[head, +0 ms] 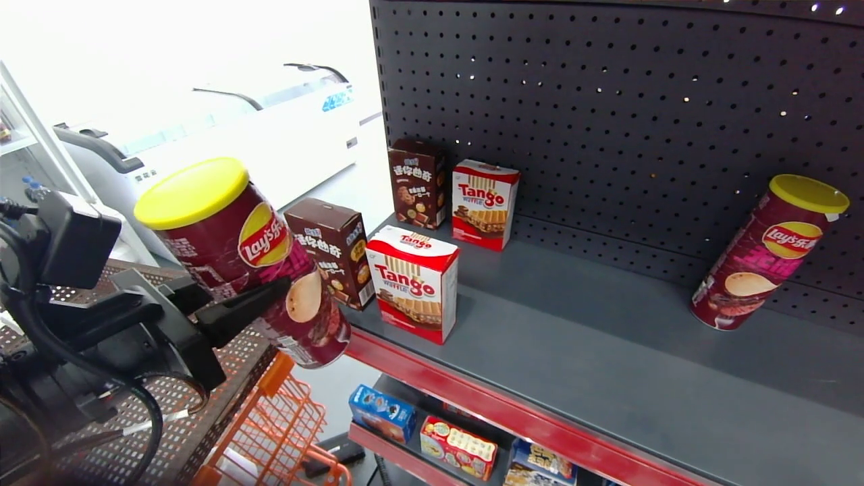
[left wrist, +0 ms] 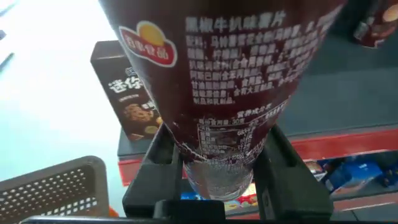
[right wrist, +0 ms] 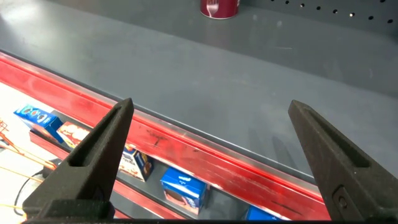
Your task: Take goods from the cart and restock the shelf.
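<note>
My left gripper [head: 273, 300] is shut on a maroon chip can with a yellow lid [head: 233, 246]. It holds the can tilted, just off the front left corner of the grey shelf [head: 607, 351]. In the left wrist view the can [left wrist: 236, 81] fills the space between both fingers [left wrist: 160, 163]. A second chip can [head: 769, 253] stands near the pegboard at the shelf's right. My right gripper [right wrist: 211, 155] stands open with nothing in it, over the shelf's red front edge [right wrist: 186, 144], and that second can's base [right wrist: 219, 7] lies far beyond it.
Two red-and-white wafer boxes [head: 415, 283] [head: 484, 202] and two brown cookie boxes [head: 334, 250] [head: 417, 182] stand at the shelf's left. The shelf's middle is bare. An orange cart [head: 277, 432] sits below the held can. Small boxes [head: 459, 445] line the lower shelf.
</note>
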Robot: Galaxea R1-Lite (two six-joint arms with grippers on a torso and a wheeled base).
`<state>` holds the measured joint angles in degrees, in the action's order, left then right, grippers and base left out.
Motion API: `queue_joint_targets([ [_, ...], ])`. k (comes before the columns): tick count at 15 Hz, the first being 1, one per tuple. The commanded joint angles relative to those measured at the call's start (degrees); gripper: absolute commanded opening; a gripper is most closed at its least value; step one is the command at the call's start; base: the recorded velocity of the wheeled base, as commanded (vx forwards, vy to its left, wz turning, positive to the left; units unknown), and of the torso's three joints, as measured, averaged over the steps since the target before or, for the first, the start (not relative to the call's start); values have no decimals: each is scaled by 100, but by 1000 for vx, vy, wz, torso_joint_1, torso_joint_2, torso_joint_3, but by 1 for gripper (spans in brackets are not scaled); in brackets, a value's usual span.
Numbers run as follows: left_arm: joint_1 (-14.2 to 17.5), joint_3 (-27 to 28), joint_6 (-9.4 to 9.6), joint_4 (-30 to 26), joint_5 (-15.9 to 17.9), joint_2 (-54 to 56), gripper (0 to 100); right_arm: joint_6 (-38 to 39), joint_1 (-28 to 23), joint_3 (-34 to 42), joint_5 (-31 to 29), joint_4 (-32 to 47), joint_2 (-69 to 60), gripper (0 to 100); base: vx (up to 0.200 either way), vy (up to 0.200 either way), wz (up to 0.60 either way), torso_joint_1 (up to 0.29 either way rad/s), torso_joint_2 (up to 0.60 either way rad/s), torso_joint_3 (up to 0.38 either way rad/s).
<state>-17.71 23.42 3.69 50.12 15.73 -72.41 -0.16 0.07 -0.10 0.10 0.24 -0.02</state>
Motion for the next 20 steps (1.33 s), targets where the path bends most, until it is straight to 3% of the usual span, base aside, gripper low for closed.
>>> queue_joint_targets([
  [1,-136,-57,9,-2,18,61,0,-2,1,-8,-1,2,2,100,0,0,0,0,0,0],
  [10,-690,-338,9,-11,53,148,0,-2,-7,-8,-1,2,2,100,0,0,0,0,0,0],
  [16,-742,-320,53,-11,45,140,0,-11,1,-8,17,2,2,100,0,0,0,0,0,0],
  [20,-769,-153,70,-11,352,-115,0,-11,1,-8,17,2,2,100,0,0,0,0,0,0],
])
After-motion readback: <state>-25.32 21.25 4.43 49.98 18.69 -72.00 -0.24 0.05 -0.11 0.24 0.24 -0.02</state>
